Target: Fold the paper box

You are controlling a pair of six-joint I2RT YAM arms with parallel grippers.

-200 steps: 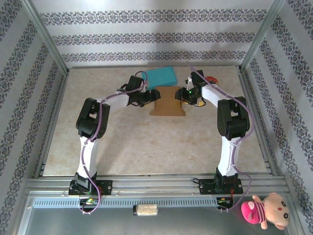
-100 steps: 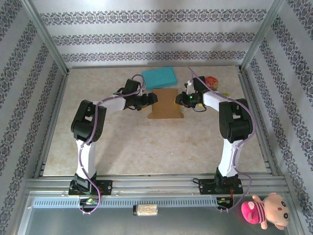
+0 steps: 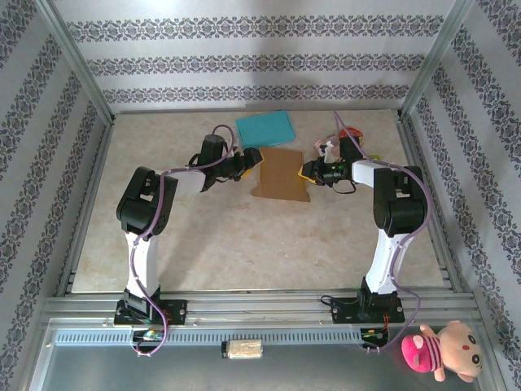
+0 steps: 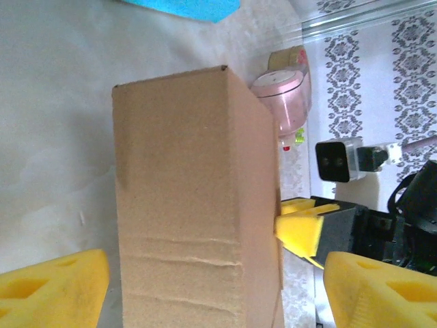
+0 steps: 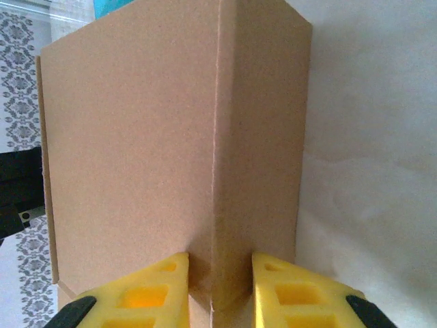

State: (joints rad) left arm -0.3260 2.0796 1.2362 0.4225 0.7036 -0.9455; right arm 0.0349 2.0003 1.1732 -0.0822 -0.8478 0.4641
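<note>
The brown paper box [image 3: 281, 173] lies at the back middle of the table, between both arms. My right gripper [image 3: 310, 172] is at its right side; in the right wrist view the yellow fingers [image 5: 143, 292] pinch a folded corner ridge of the box [image 5: 171, 130], so the gripper [image 5: 220, 273] is shut on it. My left gripper [image 3: 249, 160] is at the box's left side. In the left wrist view its fingers [image 4: 58, 287] stand wide apart on either side of the box [image 4: 194, 184], with gaps at both sides. The right gripper's yellow pad [image 4: 300, 231] touches the box's far face.
A teal pad [image 3: 265, 127] lies just behind the box. A pink device [image 4: 283, 92] and a red item [image 3: 352, 133] sit at the back right, near the wall. Aluminium rails border the table. A pink plush toy [image 3: 440, 350] lies outside the front rail.
The right gripper has closed onto the box's right corner and moved slightly toward the front. The left gripper has risen a little. The box has shifted and turned slightly.
</note>
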